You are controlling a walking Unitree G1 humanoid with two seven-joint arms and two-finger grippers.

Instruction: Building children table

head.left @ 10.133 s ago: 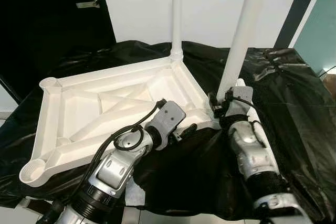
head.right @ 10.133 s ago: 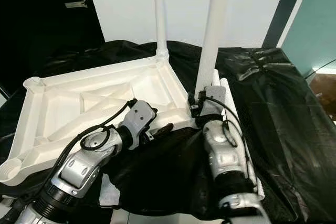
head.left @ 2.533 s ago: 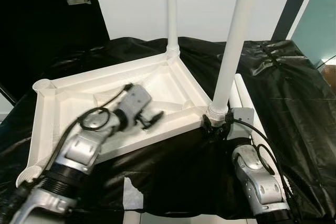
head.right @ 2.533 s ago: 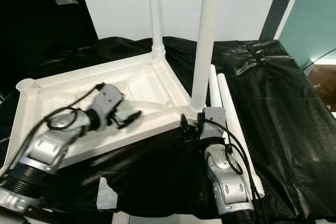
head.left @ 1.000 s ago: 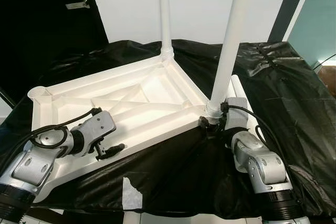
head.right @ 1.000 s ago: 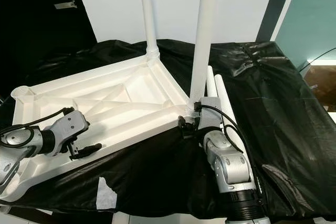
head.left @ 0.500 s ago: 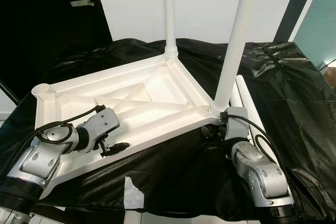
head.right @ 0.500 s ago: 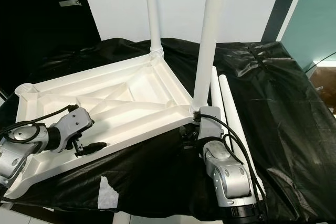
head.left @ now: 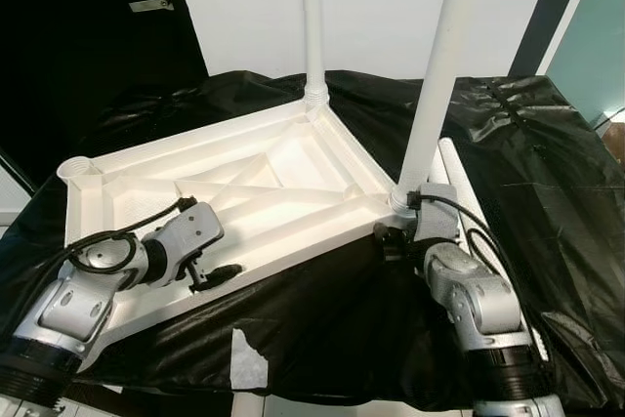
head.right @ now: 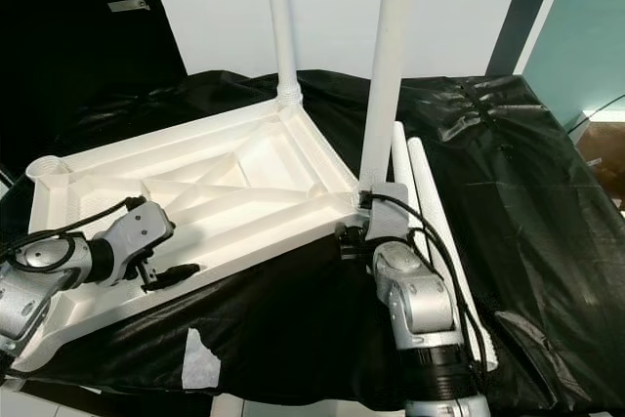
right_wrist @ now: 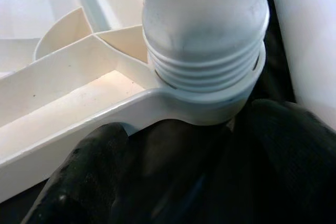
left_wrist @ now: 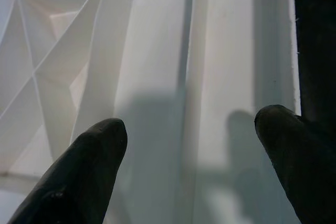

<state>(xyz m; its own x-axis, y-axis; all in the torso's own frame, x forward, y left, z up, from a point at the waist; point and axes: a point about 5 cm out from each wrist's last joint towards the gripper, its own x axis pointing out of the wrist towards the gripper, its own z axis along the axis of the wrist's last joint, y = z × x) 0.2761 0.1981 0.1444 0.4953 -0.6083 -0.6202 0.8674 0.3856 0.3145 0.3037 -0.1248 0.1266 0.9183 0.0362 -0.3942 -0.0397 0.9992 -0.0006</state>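
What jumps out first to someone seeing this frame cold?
An upturned white tabletop lies on a black-draped surface, two white legs standing from its far corner and near right corner. The right claw sits at the near leg's threaded base, and the left claw hovers open over the front rim.

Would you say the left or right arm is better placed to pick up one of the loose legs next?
Probably the right. The right gripper is at the near leg's socket, directly beside the two loose legs. The left gripper is open over the tabletop's near edge, far from them.
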